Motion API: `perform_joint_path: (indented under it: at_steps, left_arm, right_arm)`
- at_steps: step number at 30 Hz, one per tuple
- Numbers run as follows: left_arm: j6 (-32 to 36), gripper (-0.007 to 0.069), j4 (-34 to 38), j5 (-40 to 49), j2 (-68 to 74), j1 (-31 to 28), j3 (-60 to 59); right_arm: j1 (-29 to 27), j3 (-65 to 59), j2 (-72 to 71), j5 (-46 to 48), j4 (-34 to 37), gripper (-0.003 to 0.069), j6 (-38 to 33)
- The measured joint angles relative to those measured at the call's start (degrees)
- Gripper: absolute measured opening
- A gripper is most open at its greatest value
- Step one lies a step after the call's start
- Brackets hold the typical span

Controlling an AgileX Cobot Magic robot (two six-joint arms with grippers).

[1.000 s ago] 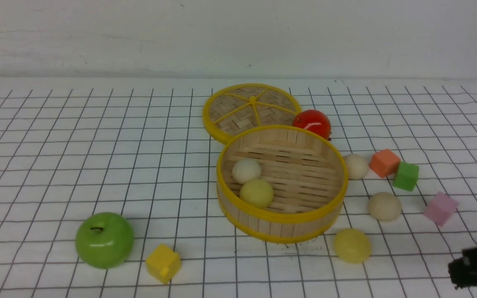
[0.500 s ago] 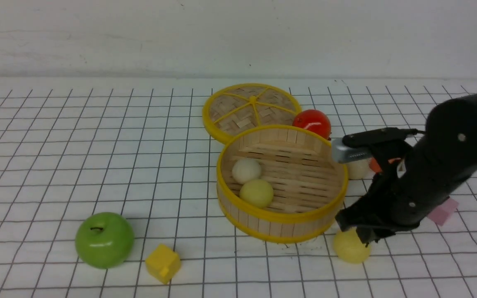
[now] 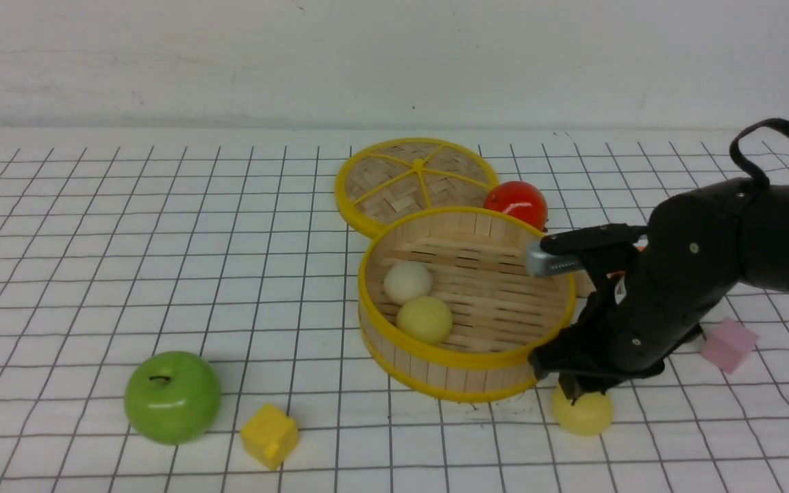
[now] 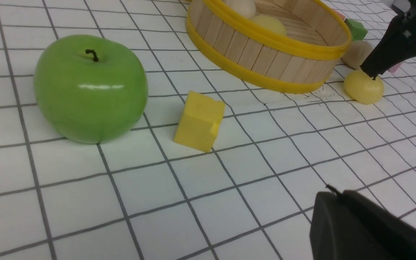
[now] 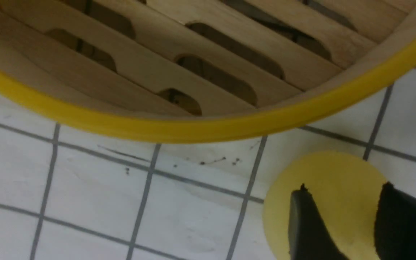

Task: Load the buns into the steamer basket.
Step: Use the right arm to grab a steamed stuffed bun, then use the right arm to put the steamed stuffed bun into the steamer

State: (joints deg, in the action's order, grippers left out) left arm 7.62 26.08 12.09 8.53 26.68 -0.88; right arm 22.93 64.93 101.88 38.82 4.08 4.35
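A pale yellow smooth round bun [image 3: 590,418] is found on the white gridded table [image 3: 93,287], outside the basket, directly beneath the right gripper [image 5: 344,189]. The jaws are seen parted over the bun's crown, grasping nothing; whether the tips touch it cannot be told. The bun is cut off by the edge of the right wrist view, and in the front view its top is covered by the black fingers [image 3: 576,389]. Just beside the jaws stands the round shallow bamboo steamer basket [image 3: 463,357] with yellow rims; on the side of its slatted floor away from the jaws a cream-white round bun [image 3: 407,281] and a second pale yellow bun [image 3: 424,319] are held close together. Beyond the jaws a further cream-white bun [image 4: 356,54] is made out in the left wrist view only, half hidden by the basket wall and the right arm [image 3: 709,274]. Of the left gripper [image 4: 341,213] only a dark bulk at the picture's edge is shown; its jaws are pressed together. Ahead of them a glossy green apple [image 4: 90,88] and a small yellow cube [image 4: 199,121] are seen.
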Motion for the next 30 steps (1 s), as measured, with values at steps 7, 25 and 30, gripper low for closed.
perform_joint_path:
  at_steps: [7,25,30]
  left_arm:
    - [0.0,0.0002,0.0,0.0,0.0,0.0,0.0]
    - [0.0,0.0018,0.0,0.0,0.0,0.0,0.0]
    - [0.0,0.0020,0.0,0.0,0.0,0.0,0.0]
  right_arm:
    - [0.0,0.2,1.6,-1.6,-1.2,0.0234,0.2]
    - [0.9,1.8,-5.3,5.1,0.7,0.0000,-0.1]
    - [3.5,8.0,-7.9,2.1,2.3,0.0004,-1.7]
